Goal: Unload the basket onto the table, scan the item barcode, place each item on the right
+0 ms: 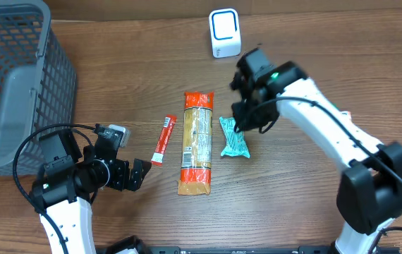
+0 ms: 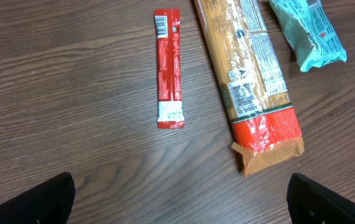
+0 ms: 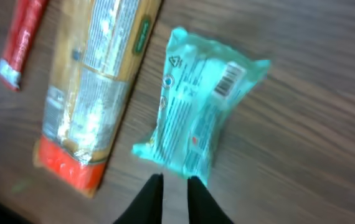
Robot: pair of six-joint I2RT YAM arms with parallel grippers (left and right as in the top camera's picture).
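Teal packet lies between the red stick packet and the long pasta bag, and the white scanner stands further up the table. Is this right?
Not quite. The overhead view shows the long pasta bag in the middle, with the teal packet and the red stick packet on either side. The white scanner does stand further up the table.

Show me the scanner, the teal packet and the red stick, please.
scanner (image 1: 225, 33): overhead view, middle of its blue-ringed face.
teal packet (image 3: 193, 124): right wrist view, middle of its printed side.
red stick (image 2: 168, 68): left wrist view, middle of its length.
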